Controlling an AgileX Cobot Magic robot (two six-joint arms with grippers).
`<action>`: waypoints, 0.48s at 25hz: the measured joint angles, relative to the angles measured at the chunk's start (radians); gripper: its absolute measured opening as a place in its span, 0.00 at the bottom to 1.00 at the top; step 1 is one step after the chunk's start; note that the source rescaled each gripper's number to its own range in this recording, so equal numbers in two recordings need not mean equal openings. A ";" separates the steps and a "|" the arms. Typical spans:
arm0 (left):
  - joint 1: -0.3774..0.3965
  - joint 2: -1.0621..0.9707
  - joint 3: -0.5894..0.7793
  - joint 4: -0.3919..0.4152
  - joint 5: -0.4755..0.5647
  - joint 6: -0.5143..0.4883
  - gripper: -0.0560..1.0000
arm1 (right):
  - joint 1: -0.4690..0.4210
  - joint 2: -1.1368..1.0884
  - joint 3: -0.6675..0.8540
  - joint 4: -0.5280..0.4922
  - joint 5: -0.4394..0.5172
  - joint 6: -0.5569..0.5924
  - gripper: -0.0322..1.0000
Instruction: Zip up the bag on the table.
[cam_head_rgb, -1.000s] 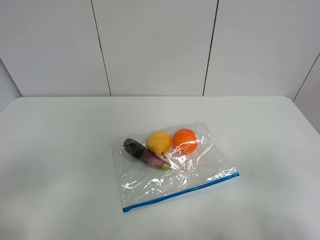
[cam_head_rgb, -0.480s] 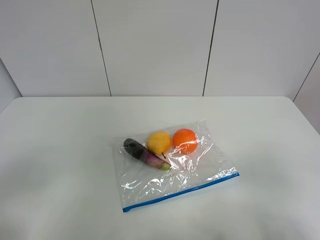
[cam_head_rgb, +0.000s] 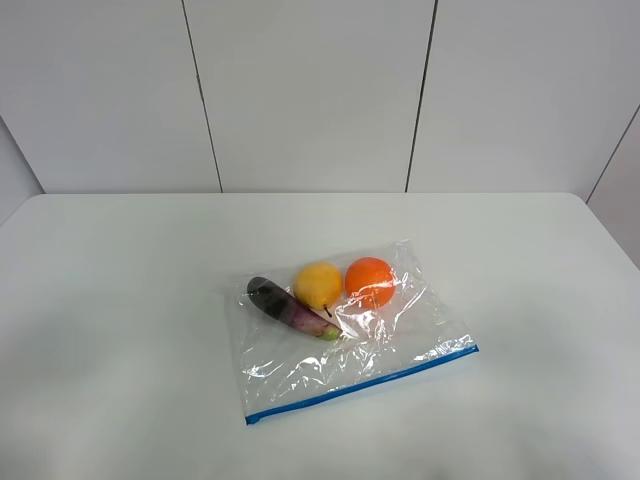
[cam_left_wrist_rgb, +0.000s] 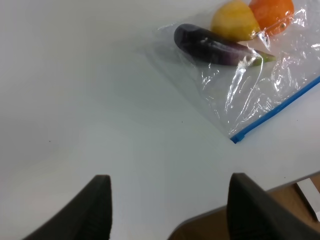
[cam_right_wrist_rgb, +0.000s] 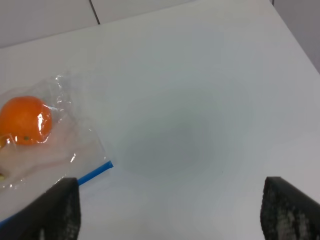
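Observation:
The clear crinkly bag (cam_head_rgb: 350, 345) lies flat on the white table (cam_head_rgb: 120, 300), holding an orange (cam_head_rgb: 369, 279), a yellow fruit (cam_head_rgb: 318, 284) and a purple eggplant (cam_head_rgb: 288, 307). Its blue zip strip (cam_head_rgb: 365, 384) runs along the near edge. The left wrist view shows the bag (cam_left_wrist_rgb: 250, 95), the strip's end (cam_left_wrist_rgb: 237, 137) and my left gripper (cam_left_wrist_rgb: 170, 200), open, above bare table well short of the bag. The right wrist view shows the orange (cam_right_wrist_rgb: 25, 120), the strip's other end (cam_right_wrist_rgb: 95, 173) and my right gripper (cam_right_wrist_rgb: 170, 210), open wide, high above the table, well short of that corner. Neither gripper shows in the exterior view.
White wall panels (cam_head_rgb: 310, 90) stand behind the table. The table's near edge and the brown floor (cam_left_wrist_rgb: 280, 210) beyond it show in the left wrist view.

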 joint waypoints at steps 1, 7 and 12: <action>0.000 0.000 0.000 0.000 0.000 0.000 0.98 | 0.000 0.000 0.000 0.000 0.000 0.000 1.00; 0.000 0.000 0.000 0.000 0.000 0.000 0.98 | 0.000 0.000 0.000 0.000 0.000 0.000 1.00; 0.000 0.000 0.000 0.000 0.000 0.000 0.98 | 0.000 0.000 0.000 0.000 0.000 0.000 1.00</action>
